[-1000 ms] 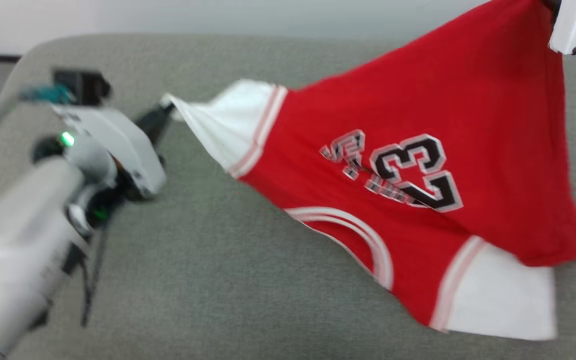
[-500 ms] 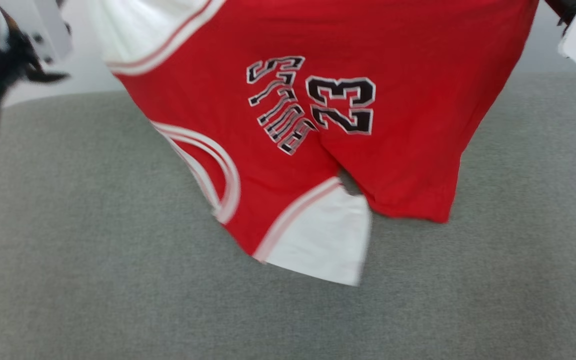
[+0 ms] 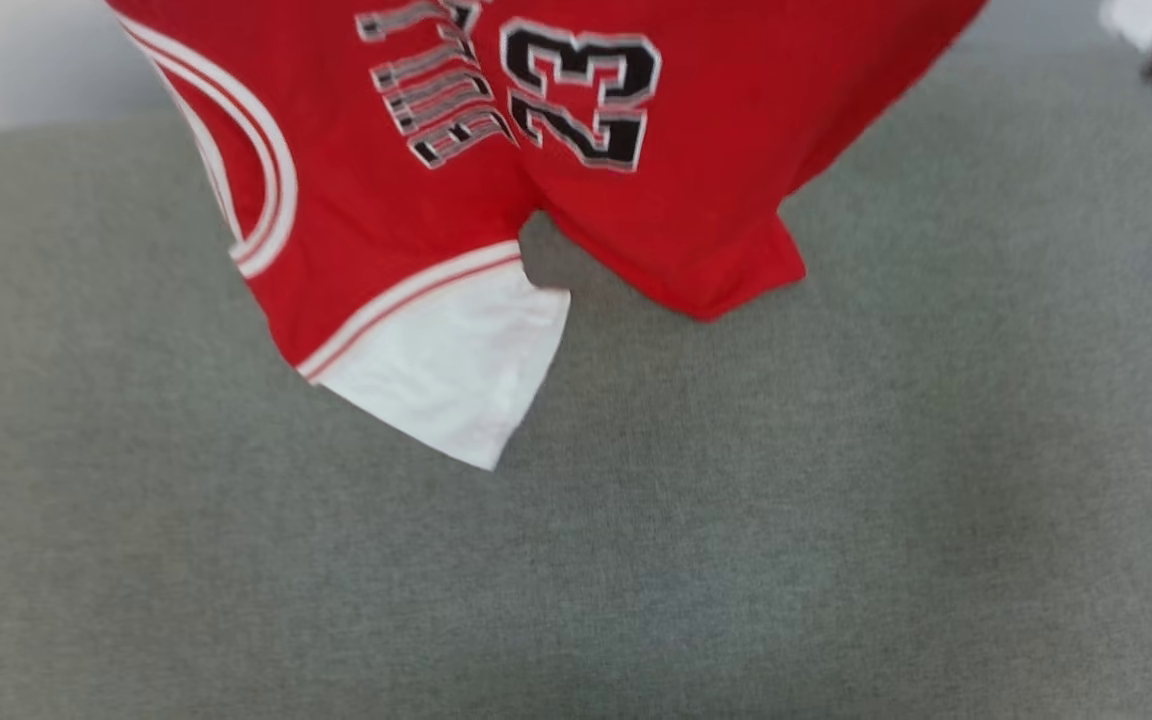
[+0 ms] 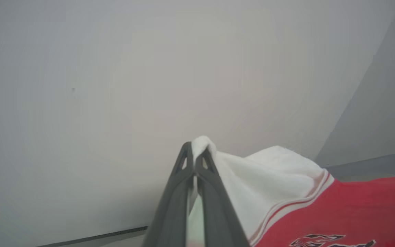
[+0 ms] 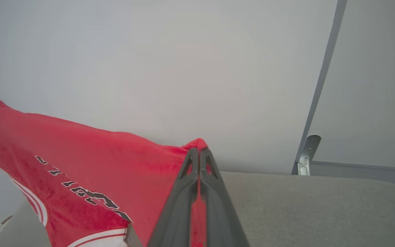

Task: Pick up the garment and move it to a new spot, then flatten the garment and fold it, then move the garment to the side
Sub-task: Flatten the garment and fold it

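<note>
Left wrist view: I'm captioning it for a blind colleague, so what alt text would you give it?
The left gripper is shut on the white sleeve of a red shirt, which stretches away to the lower right against a plain pale wall. Black lettering on the shirt shows at the bottom edge.
</note>
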